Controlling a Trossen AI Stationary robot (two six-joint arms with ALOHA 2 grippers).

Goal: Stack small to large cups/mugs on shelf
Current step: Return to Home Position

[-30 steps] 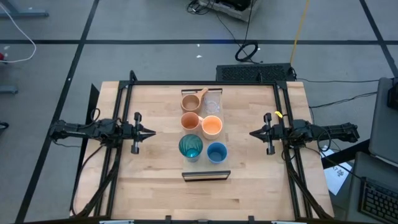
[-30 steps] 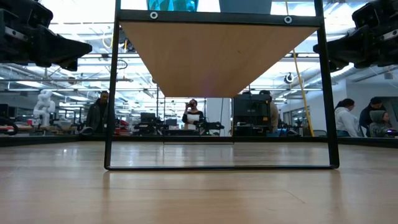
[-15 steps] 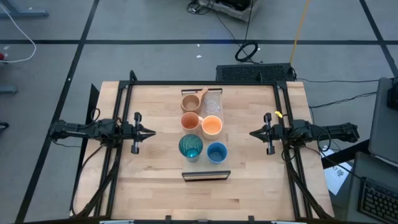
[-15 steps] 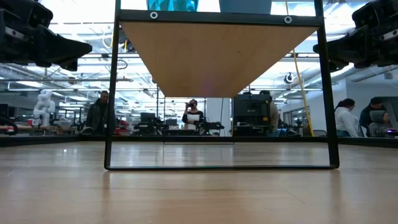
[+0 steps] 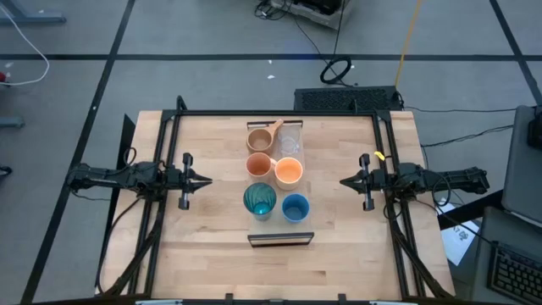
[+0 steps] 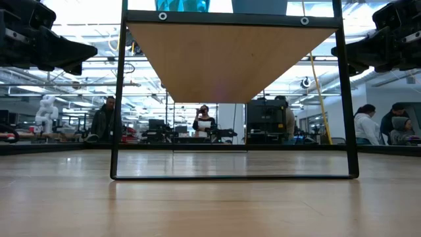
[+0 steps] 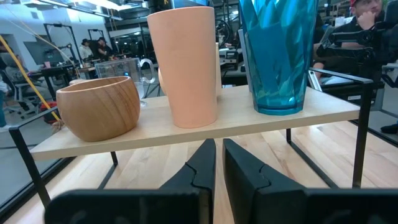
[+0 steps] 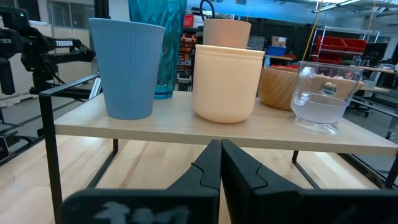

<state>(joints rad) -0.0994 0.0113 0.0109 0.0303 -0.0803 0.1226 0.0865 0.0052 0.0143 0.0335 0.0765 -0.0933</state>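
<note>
Left tool (image 5: 207, 180) and right tool (image 5: 343, 181) both pinched closed, empty, tips facing each other. Shelf (image 7: 236, 121) midway between them, clear of both, holds teal tumbler (image 5: 260, 200), blue cup (image 5: 295, 207), orange cup (image 5: 289, 171), orange mug (image 5: 259, 164), tan mug (image 5: 259, 138), glass cup (image 5: 290, 140).

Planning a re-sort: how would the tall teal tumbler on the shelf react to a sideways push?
The teal tumbler is tall and narrows toward its base, so a push near the rim would probably tip it. It looks translucent and thin-walled, likely light. It stands close to the edge of the shelf, so tipping might drop it.
</note>
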